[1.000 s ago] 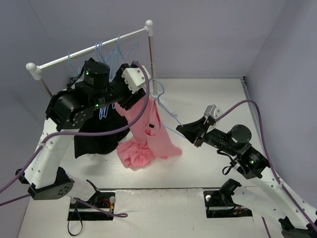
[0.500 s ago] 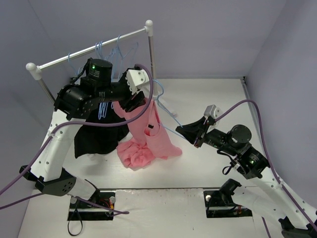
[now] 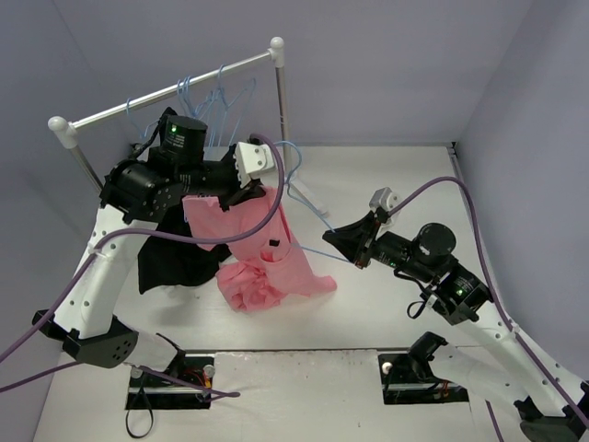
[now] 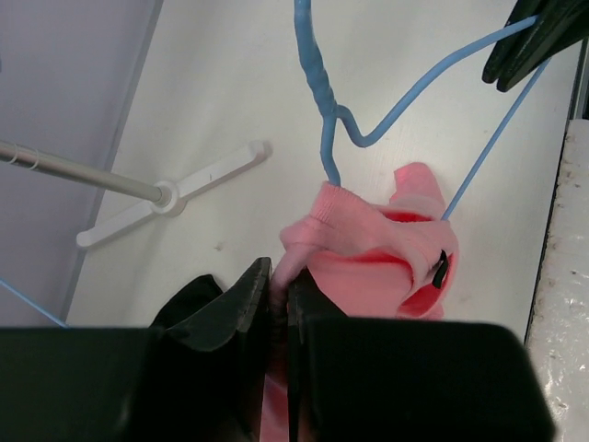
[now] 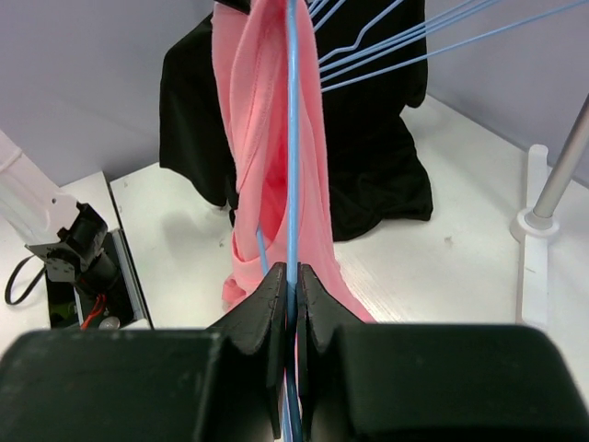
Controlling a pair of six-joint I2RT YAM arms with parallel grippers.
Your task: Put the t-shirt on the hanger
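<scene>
The salmon-pink t-shirt (image 3: 267, 253) hangs from the light-blue wire hanger (image 3: 311, 203), and its lower part is bunched on the table. My left gripper (image 3: 247, 193) is shut on a fold of the t-shirt (image 4: 368, 258) near the collar, just below the hanger's hook (image 4: 317, 83). The left gripper (image 4: 276, 281) pinches pink cloth between its jaws. My right gripper (image 3: 337, 241) is shut on one end of the hanger. In the right wrist view the hanger wire (image 5: 292, 138) runs straight up from the right gripper (image 5: 293, 276) through the t-shirt (image 5: 253, 138).
A black garment (image 3: 170, 262) hangs and pools left of the t-shirt, also behind it as the black garment (image 5: 377, 138). The white clothes rail (image 3: 175, 92) with its post (image 3: 279, 92) stands at the back, carrying several more blue hangers (image 3: 216, 92). Walls enclose the table.
My left gripper has shut on the t-shirt's upper edge and drawn cloth to the left. My right gripper has shifted slightly left, still holding the hanger.
</scene>
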